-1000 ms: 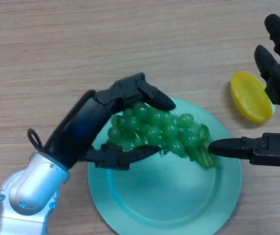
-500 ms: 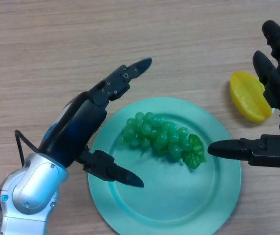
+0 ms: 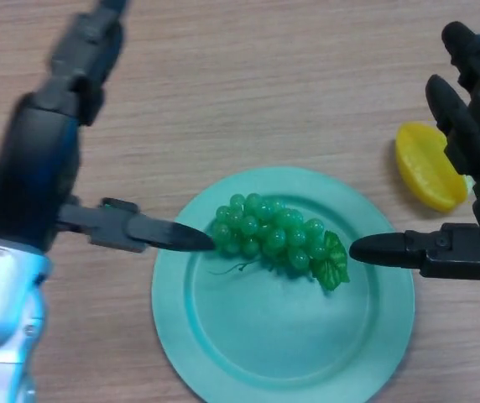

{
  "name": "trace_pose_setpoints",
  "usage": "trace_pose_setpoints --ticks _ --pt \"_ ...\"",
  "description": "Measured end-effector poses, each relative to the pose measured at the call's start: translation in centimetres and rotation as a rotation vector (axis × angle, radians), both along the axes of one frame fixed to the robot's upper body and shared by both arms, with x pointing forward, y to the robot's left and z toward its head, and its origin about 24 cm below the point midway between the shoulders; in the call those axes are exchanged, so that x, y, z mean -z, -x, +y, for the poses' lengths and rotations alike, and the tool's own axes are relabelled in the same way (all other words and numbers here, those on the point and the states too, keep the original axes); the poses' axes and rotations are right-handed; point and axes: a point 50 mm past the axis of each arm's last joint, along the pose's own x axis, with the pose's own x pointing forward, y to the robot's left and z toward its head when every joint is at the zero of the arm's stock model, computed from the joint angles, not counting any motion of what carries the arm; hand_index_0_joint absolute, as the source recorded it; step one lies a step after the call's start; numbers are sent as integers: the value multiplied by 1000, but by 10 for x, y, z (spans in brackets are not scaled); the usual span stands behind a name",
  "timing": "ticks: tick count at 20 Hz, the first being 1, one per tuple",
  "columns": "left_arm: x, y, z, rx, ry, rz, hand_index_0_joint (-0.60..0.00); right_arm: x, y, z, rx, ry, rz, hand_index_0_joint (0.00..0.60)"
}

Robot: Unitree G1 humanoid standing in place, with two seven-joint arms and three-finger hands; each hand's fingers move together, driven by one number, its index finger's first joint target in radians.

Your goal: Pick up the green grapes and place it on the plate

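A knobbly bunch of glossy green plastic grapes (image 3: 275, 238) lies on the smooth round teal plate (image 3: 290, 353), long axis far-left to near-right. Left hand (image 3: 43, 159) and right hand (image 3: 466, 168) both splay straight fingers, holding nothing.

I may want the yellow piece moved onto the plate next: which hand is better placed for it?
Probably the right hand: it is open with its fingers right beside the yellow piece. The left hand is open at the left edge of the teal plate, by the green grapes.
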Motion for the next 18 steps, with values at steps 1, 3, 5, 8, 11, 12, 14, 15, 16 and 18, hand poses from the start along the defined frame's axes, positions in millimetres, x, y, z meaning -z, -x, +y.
trace_pose_setpoints --ticks 1,3,5,8,11,12,14,15,16,18 --pt "0 2 2 36 90 42 0 0 0 1 -3 0 0 0" --pt "-5 4 8 76 223 51 0 -2 2 4 -18 0 -10 0" --pt "-8 6 19 69 302 61 0 -3 2 5 -22 0 -14 0" --pt "2 9 25 19 289 107 0 -2 2 5 -22 0 -11 0" --pt "6 8 28 -54 131 103 0 3 3 8 -34 0 14 0" --pt "9 7 26 -49 101 113 0 4 3 10 -46 0 15 0" --pt "11 7 22 -6 73 120 0 4 3 12 -55 1 16 0" --pt "12 7 22 -1 75 122 0 4 3 12 -53 1 16 0" --pt "14 8 22 -8 75 129 0 4 3 11 -53 1 16 0" --pt "16 8 24 -32 63 136 0 3 3 11 -53 1 13 0"
